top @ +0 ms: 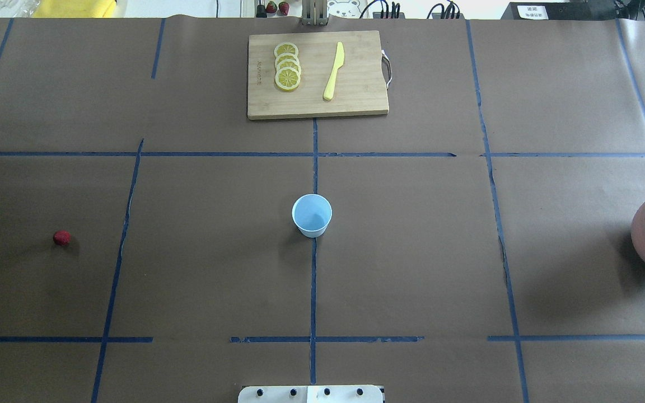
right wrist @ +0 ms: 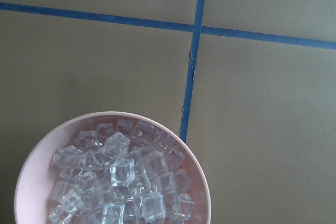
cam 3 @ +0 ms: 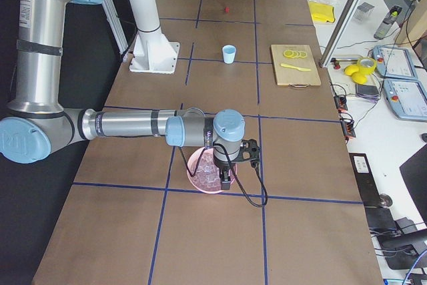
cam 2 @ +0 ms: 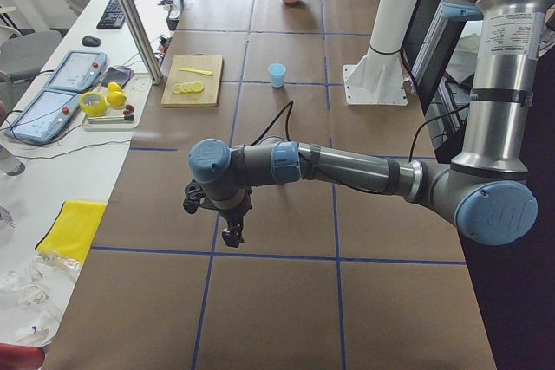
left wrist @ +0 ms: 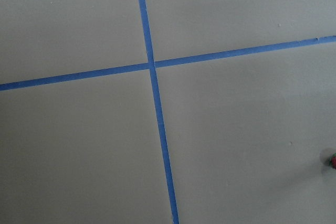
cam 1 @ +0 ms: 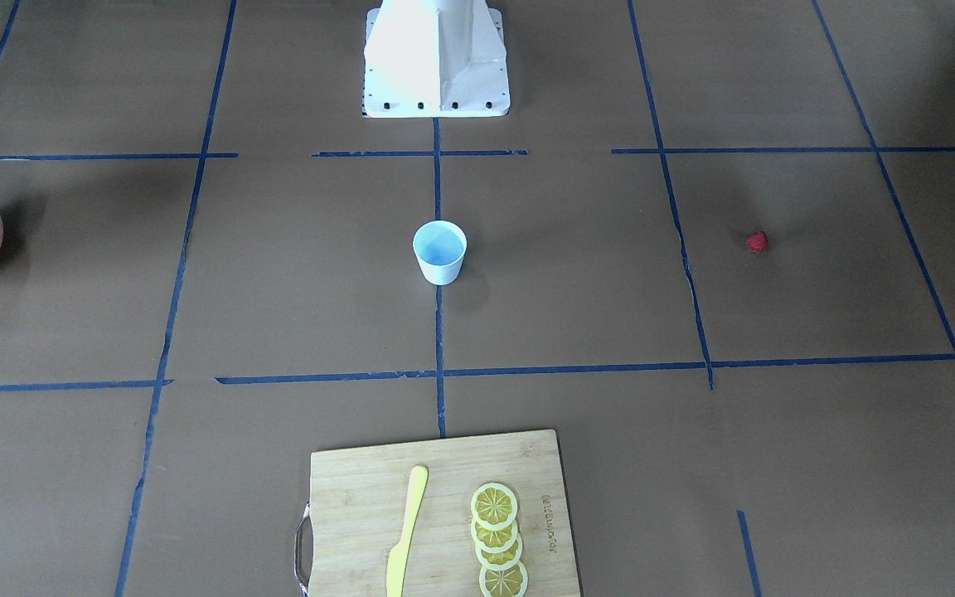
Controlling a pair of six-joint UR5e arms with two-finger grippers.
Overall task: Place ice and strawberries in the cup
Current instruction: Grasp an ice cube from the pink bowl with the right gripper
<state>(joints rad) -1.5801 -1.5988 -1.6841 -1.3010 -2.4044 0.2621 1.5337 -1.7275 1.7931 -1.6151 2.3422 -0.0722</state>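
Note:
The pale blue cup (top: 312, 215) stands upright at the table's middle; it also shows in the front view (cam 1: 439, 253). The small red strawberry (top: 61, 238) lies alone on the robot's left side and peeks in at the left wrist view's right edge (left wrist: 333, 160). Several ice cubes (right wrist: 121, 182) fill the pink bowl (top: 644, 235) on the robot's right. My left gripper (cam 2: 232, 236) hangs above the table near the strawberry's area. My right gripper (cam 3: 227, 179) hangs over the bowl. Both show only in the side views, so I cannot tell whether they are open or shut.
A wooden cutting board (top: 356, 101) at the far middle holds lemon slices (top: 287, 66) and a yellow knife (top: 333, 71). The white robot base (cam 1: 436, 58) stands at the near edge. Blue tape lines cross the brown table cover.

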